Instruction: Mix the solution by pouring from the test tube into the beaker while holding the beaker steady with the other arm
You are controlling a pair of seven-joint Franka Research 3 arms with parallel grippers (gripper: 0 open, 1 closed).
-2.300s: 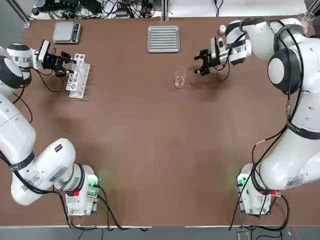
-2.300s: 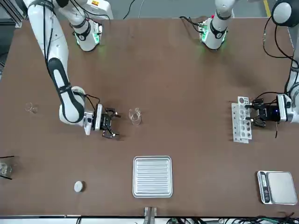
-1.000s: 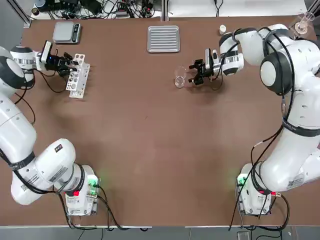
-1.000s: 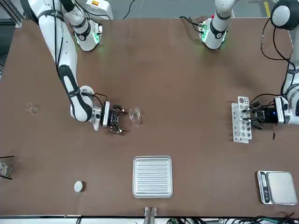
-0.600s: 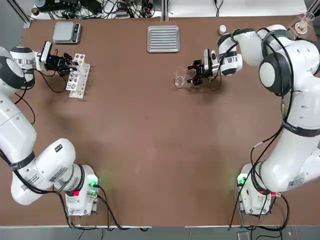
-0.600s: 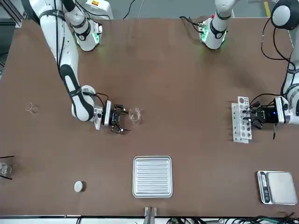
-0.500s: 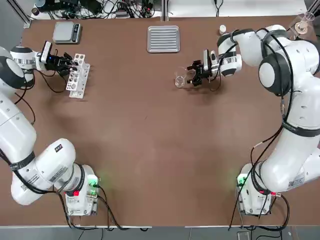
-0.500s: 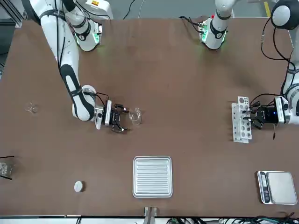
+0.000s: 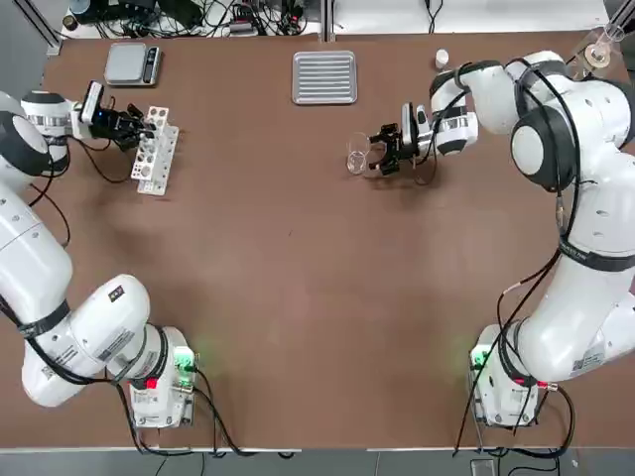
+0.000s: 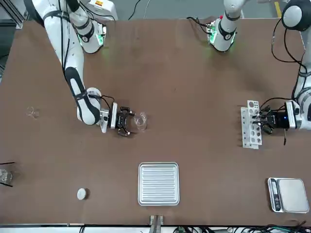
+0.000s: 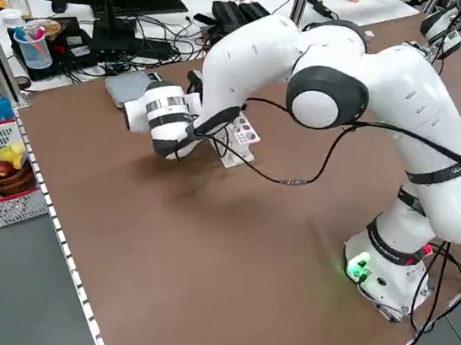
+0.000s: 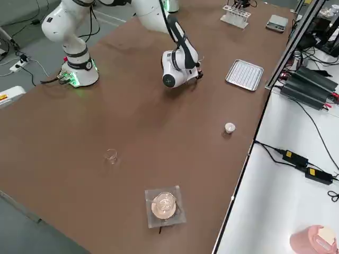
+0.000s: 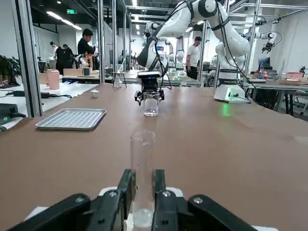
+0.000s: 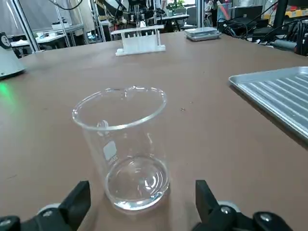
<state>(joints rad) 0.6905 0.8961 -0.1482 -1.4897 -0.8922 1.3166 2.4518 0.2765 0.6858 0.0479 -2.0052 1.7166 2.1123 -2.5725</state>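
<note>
Beaker (image 9: 357, 154): upright on table (image 9: 288, 258), top view upper middle. Right gripper (image 9: 379, 151) at its 3 o'clock. Jaws wide open, holding nothing; right wrist view shows the beaker ahead between the finger lines, a gap that top view hides.

Around beaker, top view: ribbed tray (image 9: 324, 77) 11 o'clock, white cap (image 9: 442, 59) 1 o'clock, flask on stand (image 9: 597, 56) 2 o'clock, white rack (image 9: 158, 152) 9 o'clock, scale (image 9: 132, 64) 10 o'clock.

Left gripper (image 13: 143, 185) at rack, jaws closed on test tube (image 13: 143, 168), upright. Tube clear in left wrist view, can't be made out in top view.

Small glass piece (image 10: 32, 112): front and right side views, not top. Pink mug (image 12: 313, 241): right side view, not front. Basket (image 11: 9, 207): left side view only.

Counts: 1 beaker, 1 test tube, 1 rack, 1 tray, 1 scale, 1 cap, 1 flask, 1 small glass piece, 1 mug, 1 basket.
</note>
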